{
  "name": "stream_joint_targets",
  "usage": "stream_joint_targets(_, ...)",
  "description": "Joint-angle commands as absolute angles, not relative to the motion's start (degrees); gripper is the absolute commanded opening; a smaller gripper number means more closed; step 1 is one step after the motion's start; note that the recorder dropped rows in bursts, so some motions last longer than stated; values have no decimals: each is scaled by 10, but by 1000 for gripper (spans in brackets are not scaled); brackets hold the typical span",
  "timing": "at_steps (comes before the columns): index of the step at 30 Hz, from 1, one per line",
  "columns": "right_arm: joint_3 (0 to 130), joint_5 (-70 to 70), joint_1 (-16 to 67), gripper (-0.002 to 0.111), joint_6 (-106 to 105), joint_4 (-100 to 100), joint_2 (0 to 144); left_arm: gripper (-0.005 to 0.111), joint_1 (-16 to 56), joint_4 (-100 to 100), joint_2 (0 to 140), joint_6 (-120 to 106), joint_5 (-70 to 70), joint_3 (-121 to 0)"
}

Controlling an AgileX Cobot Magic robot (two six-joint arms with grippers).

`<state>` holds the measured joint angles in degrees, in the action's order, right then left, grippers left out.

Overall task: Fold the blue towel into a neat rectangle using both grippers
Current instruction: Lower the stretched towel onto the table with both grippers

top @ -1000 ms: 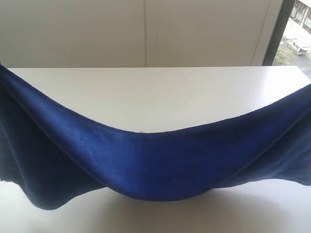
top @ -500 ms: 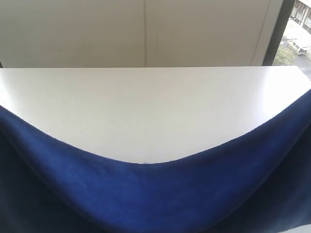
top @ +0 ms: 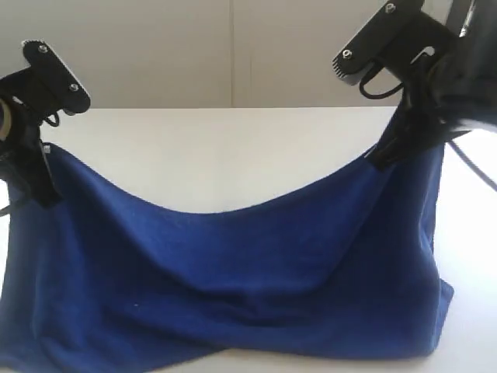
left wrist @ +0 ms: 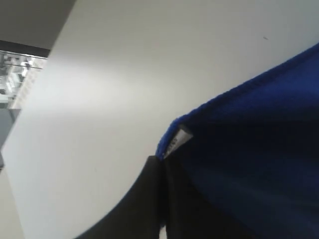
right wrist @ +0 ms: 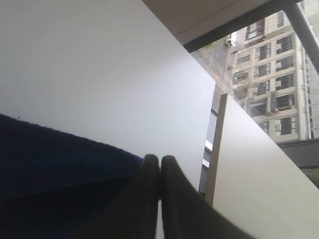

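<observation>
The blue towel (top: 233, 272) hangs between my two grippers and sags in the middle. Its lower part rests bunched on the white table (top: 233, 148) near the front edge. My left gripper (top: 37, 175) is shut on the towel's upper left corner. In the left wrist view the white tag (left wrist: 179, 139) pokes out just past the closed left gripper (left wrist: 162, 162), with the towel (left wrist: 259, 129) beyond. My right gripper (top: 382, 159) is shut on the upper right corner. The right wrist view shows the right gripper (right wrist: 159, 162) pressed together on the towel's edge (right wrist: 50, 154).
Bare white tabletop stretches behind the towel to a pale wall (top: 233, 54). A window (right wrist: 269, 79) with buildings outside lies off the table's right end. Black cables (top: 466, 163) trail from the right arm.
Both arms have come into the exterior view. The towel, which filled the bottom of the frame, now hangs from its raised corners, its lower part on the table.
</observation>
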<state>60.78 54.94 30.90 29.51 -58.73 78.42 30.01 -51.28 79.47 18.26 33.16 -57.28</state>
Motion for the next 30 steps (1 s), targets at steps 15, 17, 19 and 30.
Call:
stream_joint_targets(15,605,464,186,40,619,-802,1045,59,206,-859,1016,540,293,-573)
stream_joint_targets(17,606,464,180,53,622,-807,1046,71,206,-873,1016,540,301,-573)
stream_joint_targets(19,610,475,180,61,630,-815,1045,77,206,-890,1016,542,313,-575)
stream_joint_targets(30,618,501,180,62,455,-659,951,56,207,-626,969,490,416,-628)
